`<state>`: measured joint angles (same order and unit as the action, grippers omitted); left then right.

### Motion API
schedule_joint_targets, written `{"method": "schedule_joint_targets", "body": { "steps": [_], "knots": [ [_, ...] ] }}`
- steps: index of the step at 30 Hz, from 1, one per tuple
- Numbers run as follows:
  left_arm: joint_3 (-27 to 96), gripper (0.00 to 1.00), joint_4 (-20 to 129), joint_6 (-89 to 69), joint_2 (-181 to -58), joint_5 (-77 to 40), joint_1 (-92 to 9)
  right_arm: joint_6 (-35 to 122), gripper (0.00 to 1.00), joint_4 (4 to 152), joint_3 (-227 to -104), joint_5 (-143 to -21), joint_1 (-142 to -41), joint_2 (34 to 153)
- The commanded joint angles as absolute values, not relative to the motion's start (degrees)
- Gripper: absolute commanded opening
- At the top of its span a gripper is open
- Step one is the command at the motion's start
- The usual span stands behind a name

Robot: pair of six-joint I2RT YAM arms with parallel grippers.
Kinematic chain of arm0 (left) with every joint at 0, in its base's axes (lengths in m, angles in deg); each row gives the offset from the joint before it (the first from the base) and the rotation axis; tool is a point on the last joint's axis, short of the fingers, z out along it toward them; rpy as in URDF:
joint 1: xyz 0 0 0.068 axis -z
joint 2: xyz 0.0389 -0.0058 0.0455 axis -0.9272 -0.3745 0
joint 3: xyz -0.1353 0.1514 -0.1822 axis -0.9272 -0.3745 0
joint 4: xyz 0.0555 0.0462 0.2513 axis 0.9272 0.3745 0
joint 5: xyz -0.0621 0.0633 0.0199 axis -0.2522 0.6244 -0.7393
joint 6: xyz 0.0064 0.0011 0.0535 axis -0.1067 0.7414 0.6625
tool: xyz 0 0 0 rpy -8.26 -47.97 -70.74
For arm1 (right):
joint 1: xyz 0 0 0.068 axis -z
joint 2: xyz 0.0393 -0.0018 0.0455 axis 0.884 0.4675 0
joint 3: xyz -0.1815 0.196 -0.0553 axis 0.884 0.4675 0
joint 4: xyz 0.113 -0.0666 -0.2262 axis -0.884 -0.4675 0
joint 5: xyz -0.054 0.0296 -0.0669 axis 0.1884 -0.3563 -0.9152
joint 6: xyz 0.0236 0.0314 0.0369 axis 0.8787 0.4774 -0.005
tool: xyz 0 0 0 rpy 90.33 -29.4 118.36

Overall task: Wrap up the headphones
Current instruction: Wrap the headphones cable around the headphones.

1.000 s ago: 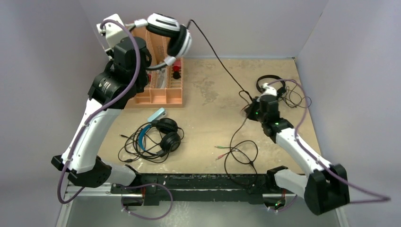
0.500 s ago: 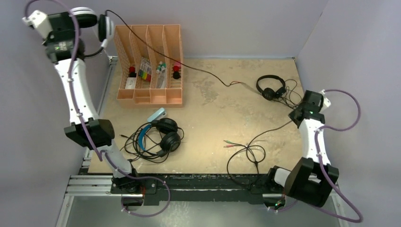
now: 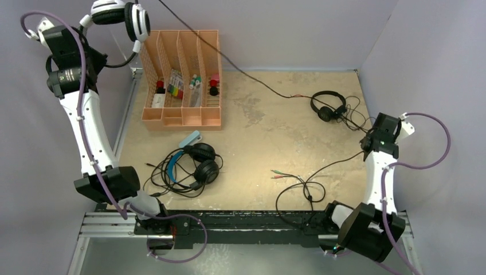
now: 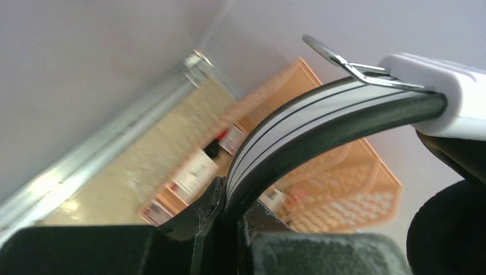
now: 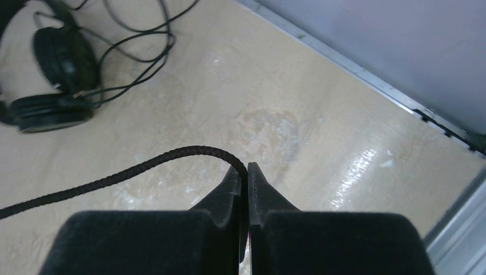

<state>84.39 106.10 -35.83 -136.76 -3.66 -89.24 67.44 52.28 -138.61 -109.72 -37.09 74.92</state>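
From above, your left gripper [image 3: 90,22] is raised over the far-left corner, carrying the white-and-black headset [image 3: 123,16] clear of the table [image 3: 258,132], above the orange organizer [image 3: 183,114]. The blue-banded headset [image 3: 192,163] lies near the near edge, left of centre. The slim black headset [image 3: 328,106] lies toward the far-right corner. Your right gripper [image 3: 367,143] sits at the right edge, a black cable [image 3: 326,169] trailing from it toward the near edge.

In your left wrist view, the fingers are clamped on the headset's striped headband [image 4: 298,123].

In your right wrist view, the fingers are pressed together on the braided cable, which bends at the pinch, with the slim headset beyond.
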Motion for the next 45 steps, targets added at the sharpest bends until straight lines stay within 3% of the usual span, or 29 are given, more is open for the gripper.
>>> {"method": "schedule_joint_targets", "body": {
  "steps": [1,4,6,10,14,20,30,38,45],
  "knots": [
    [73.2,0.0,90.4,-44.1,-130.2,-23.9,-87.1,61.3,0.02,57.4,-136.4,-103.5,-38.8,71.2],
    [69.5,0.0,90.3,-42.3,-128.8,-25.5,-79.3,58.0,0.14,59.8,-134.9,-94.8,-40.8,71.3],
    [68.0,0.0,92.2,-39.5,-128.6,-24.3,-74.5,56.7,0.29,61.5,-135.2,-88.8,-45.0,71.7],
    [63.7,0.0,96.8,-34.0,-127.6,-20.9,-69.7,52.5,0.7,66.7,-136.0,-82.1,-57.9,70.3],
    [58.5,0.0,99.5,-31.1,-125.4,-22.3,-66.8,48.1,0.89,73.6,-136.8,-69.6,-65.5,72.5],
    [54.9,0.0,101.5,-28.0,-122.6,-30.1,-64.9,44.6,0.99,96.5,-131.4,-51.2,-73.3,74.1],
    [54.3,0.0,98.7,-30.4,-116.6,-38.6,-64.8,50.3,0.98,126.4,-127.5,-41.4,-76.7,83.9],
    [56.5,0.0,91.9,-36.6,-114.5,-47.3,-64.8,48.7,0.98,135.8,-124.0,-44.8,-80.7,87.4],
    [63.9,0.0,91.2,-38.3,-114.3,-48.1,-64.8,40.2,0.96,147.2,-119.6,-49.1,-81.3,91.2]
  ]
}}
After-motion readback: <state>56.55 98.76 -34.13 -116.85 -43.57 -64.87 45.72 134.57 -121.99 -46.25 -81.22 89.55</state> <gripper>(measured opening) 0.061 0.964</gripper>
